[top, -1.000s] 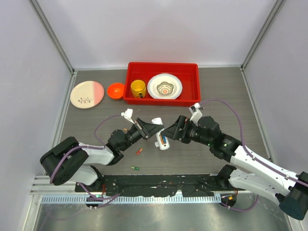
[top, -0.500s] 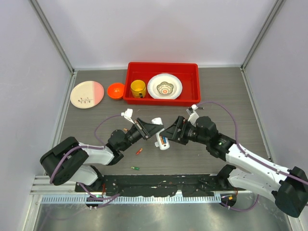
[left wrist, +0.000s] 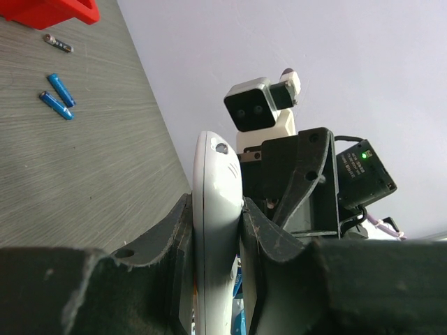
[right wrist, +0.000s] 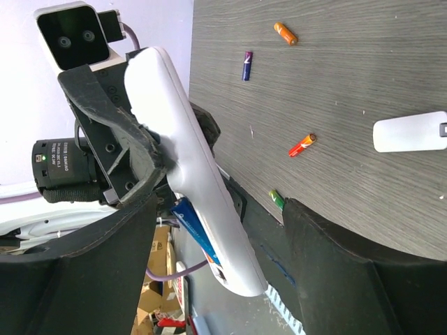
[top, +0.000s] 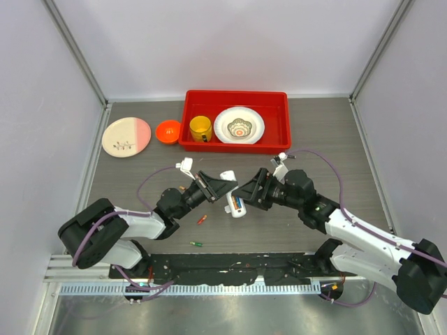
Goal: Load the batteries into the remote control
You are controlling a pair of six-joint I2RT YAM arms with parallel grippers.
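Note:
My left gripper (top: 225,191) is shut on the white remote control (top: 236,204) and holds it on edge above the table; it also shows in the left wrist view (left wrist: 215,181). A blue battery (right wrist: 192,227) sits in the remote's open back. My right gripper (top: 251,191) is open, its fingers (right wrist: 363,279) spread either side of the remote's end (right wrist: 209,202). The white back cover (right wrist: 408,132) lies on the table. Loose batteries lie there too: a red-orange one (top: 202,219), a green one (top: 196,243), an orange one (right wrist: 285,33), a dark one (right wrist: 246,65) and two blue ones (left wrist: 56,98).
A red tray (top: 279,136) at the back holds a yellow mug (top: 200,128) and a patterned bowl (top: 239,125). An orange bowl (top: 167,130) and a pink and cream plate (top: 126,136) stand to its left. A black rail (top: 230,264) runs along the near edge.
My right gripper has shifted slightly left toward the remote. The left gripper and the remote have stayed still.

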